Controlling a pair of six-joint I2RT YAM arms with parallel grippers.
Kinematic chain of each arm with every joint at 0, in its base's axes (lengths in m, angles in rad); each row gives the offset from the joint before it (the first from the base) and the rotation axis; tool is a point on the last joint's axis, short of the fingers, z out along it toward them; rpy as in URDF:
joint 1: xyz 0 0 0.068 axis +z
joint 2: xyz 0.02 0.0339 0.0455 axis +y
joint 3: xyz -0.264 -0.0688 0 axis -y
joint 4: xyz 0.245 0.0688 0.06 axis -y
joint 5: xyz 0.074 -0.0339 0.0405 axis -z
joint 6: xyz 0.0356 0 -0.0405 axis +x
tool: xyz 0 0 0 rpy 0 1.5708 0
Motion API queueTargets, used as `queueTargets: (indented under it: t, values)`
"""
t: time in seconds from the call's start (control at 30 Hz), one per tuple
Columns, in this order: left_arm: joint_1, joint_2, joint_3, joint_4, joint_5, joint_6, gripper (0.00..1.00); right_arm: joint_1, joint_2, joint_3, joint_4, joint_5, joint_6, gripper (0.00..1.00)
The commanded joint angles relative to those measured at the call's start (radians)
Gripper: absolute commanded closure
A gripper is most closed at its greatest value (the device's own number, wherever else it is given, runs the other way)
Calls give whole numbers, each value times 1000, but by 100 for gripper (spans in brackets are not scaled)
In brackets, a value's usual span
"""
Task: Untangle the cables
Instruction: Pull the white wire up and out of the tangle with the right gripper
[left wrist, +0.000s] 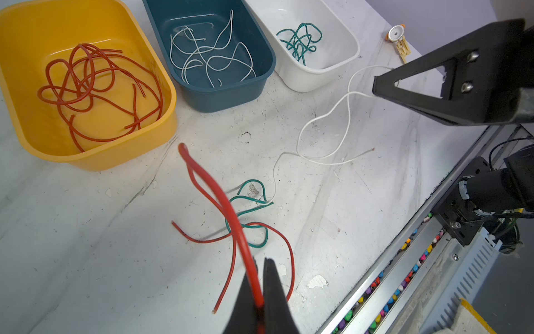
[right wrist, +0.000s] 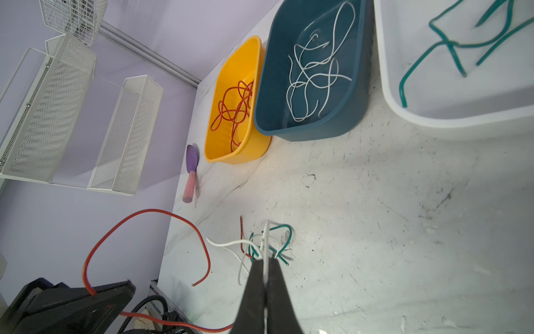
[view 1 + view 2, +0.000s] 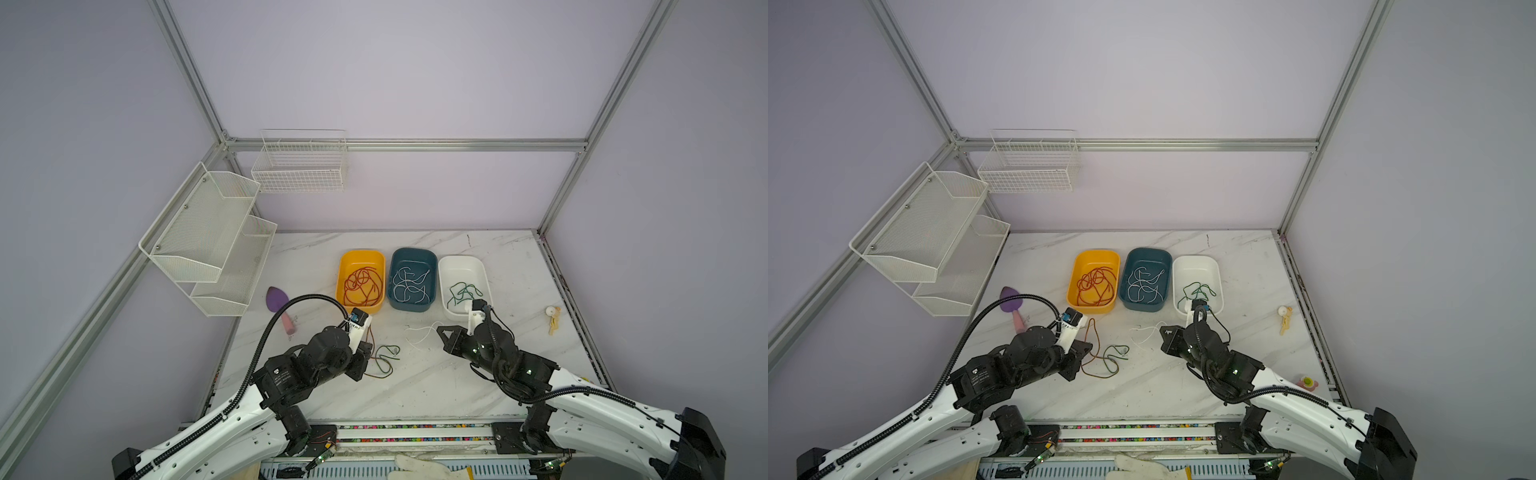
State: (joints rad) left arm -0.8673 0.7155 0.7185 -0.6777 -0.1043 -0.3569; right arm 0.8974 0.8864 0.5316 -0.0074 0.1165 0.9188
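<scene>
My left gripper (image 1: 260, 261) is shut on a red cable (image 1: 231, 214), which rises in a loop above the table. The rest of that cable crosses a green cable (image 1: 248, 182) lying on the marble. My right gripper (image 2: 265, 261) is shut on a white cable (image 2: 228, 244), and in both top views this cable (image 3: 419, 334) trails left from the right gripper (image 3: 439, 330). In a top view the left gripper (image 3: 365, 353) sits beside the red and green tangle (image 3: 386, 357). Further cables lie in three trays: red ones in the yellow tray (image 3: 360, 252), white in the blue tray (image 3: 413, 250), green in the white tray (image 3: 461, 258).
A purple scoop with a pink handle (image 3: 277, 299) lies left of the yellow tray. A small yellow and white toy (image 3: 552, 318) sits at the right. White mesh shelves (image 3: 208, 232) and a wire basket (image 3: 299, 166) hang on the left walls. A bead-filled rail (image 3: 415, 428) runs along the front edge.
</scene>
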Motion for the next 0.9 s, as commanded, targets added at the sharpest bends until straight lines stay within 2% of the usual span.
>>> queueTargets:
  t: [0.0, 0.2, 0.37, 0.63, 0.87]
  values:
    - [-5, 1, 25, 10, 11, -2, 100, -9, -30, 85, -116, 44, -73, 100]
    - [-5, 15, 27, 4, 9, -2, 100, -12, -81, 237, -290, 146, -160, 100]
    - [-5, 21, 29, 2, 14, -2, 100, -13, -102, 337, -373, 175, -209, 100]
    - [-5, 22, 29, 2, 15, -2, 100, -13, -80, 461, -422, 196, -290, 100]
    - [-6, 26, 29, 2, 17, -2, 100, -12, 17, 586, -403, 236, -381, 100]
